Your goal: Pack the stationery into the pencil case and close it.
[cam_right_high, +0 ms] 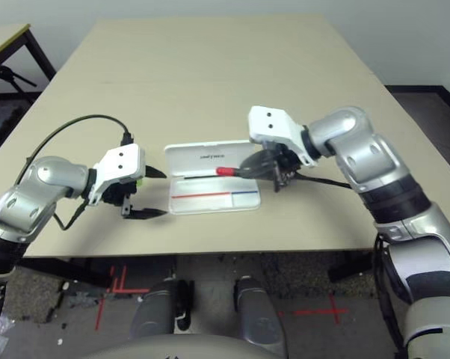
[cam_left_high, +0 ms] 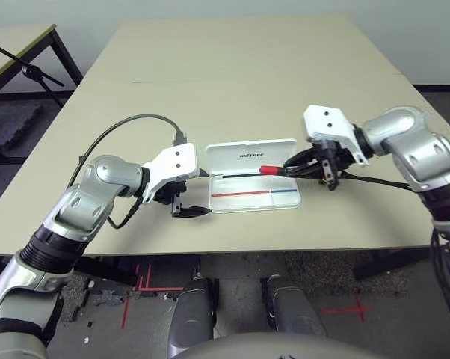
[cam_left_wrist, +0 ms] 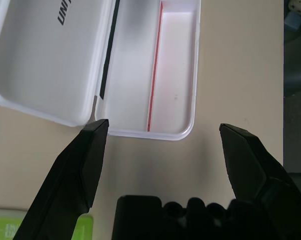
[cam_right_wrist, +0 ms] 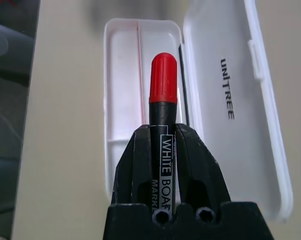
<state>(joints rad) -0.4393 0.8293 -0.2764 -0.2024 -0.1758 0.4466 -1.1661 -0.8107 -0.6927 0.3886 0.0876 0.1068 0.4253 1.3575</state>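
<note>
- Right end effector (cam_left_high: 309, 166) is seen clamped on a whiteboard marker (cam_right_wrist: 163, 145), black-barrelled with a red cap (cam_left_high: 269, 170); the capped end projects past the fingertips.
- Left end effector (cam_left_high: 191, 193) is seen with its fingers spread wide and nothing between them, poised just beside the near short end of the pencil case (cam_left_high: 255, 198).
- Pencil case is found lying open on the bench (cam_left_high: 232, 75), between the two arms, with its lid (cam_left_high: 251, 155) folded back flat on the far side of the tray.
- Marker is held above the case, its red cap over the hinge line between lid and tray; no contact with the case can be confirmed.
- Step in hand is judged to be the placing of the marker into the tray.
- For a clean placement, the barrel should be brought parallel to the tray's long side and shifted from the hinge line to over the tray proper.
- Lowering close to the tray floor before release is advised, since a round barrel is likely to roll or bounce out of a shallow tray.
- Tray is seen to hold a red-and-blue line (cam_left_high: 253, 194) along its floor; a dark strip lies along the hinge side, its nature not determinable. No other contents are made out.
- Lime-green highlighter (cam_left_wrist: 38, 227) is seen on the bench beneath the left end effector, outside the case.
</note>
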